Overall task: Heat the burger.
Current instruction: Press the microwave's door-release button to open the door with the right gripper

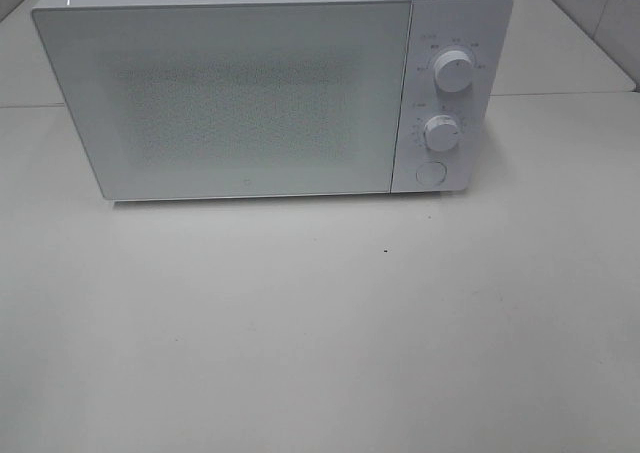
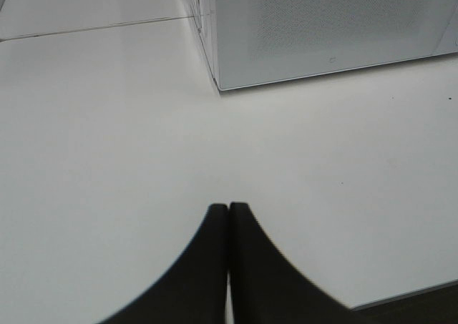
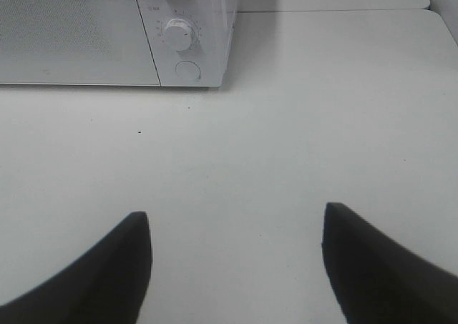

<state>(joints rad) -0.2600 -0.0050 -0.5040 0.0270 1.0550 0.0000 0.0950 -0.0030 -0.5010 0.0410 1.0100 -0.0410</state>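
Note:
The burger is out of view in every frame. A white microwave (image 1: 250,83) stands at the back of the white table with its door shut; it also shows in the left wrist view (image 2: 322,31) and the right wrist view (image 3: 79,38). Its panel carries two round knobs (image 1: 455,71) (image 1: 441,132) and a round button (image 1: 431,172). My left gripper (image 2: 228,209) is shut and empty above the table, in front of the microwave's left corner. My right gripper (image 3: 236,220) is open and empty above the table, in front of the microwave's right side. Neither gripper shows in the exterior high view.
The white table (image 1: 320,323) stretches in front of the microwave. A seam (image 1: 560,94) between table sections runs behind the microwave's right side. The table's front edge (image 2: 408,295) shows near my left gripper.

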